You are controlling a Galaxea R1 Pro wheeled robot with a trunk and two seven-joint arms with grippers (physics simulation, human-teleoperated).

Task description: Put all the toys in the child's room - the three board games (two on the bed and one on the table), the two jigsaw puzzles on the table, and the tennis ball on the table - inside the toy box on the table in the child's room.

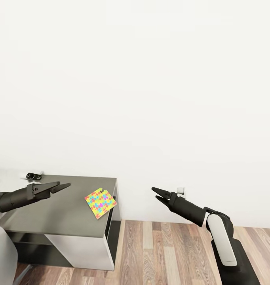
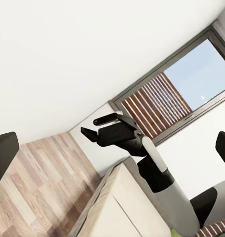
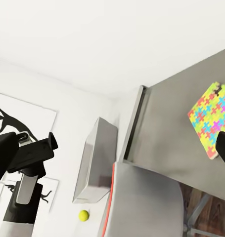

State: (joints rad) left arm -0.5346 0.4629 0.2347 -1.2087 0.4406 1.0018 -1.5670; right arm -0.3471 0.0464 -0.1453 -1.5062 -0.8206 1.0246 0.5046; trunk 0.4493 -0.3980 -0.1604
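- We count one thin square multicoloured jigsaw puzzle (image 1: 100, 202), flat near the dark-grey matte table wing's (image 1: 67, 213) corner.
- One small yellow-green tennis ball (image 3: 83, 215) on the light-grey top.
- Two black grippers: left (image 1: 63, 186) and right fingers wide open; both empty.

We find no legible text, label, brand, number or sign in any of the three views. The jigsaw puzzle (image 1: 100, 202) on the table (image 1: 67, 213) carries only its multicoloured interlocking-piece pattern, with no lettering. The framed print (image 3: 16, 123) on the wall shows a black silhouette figure and no caption that we can read.
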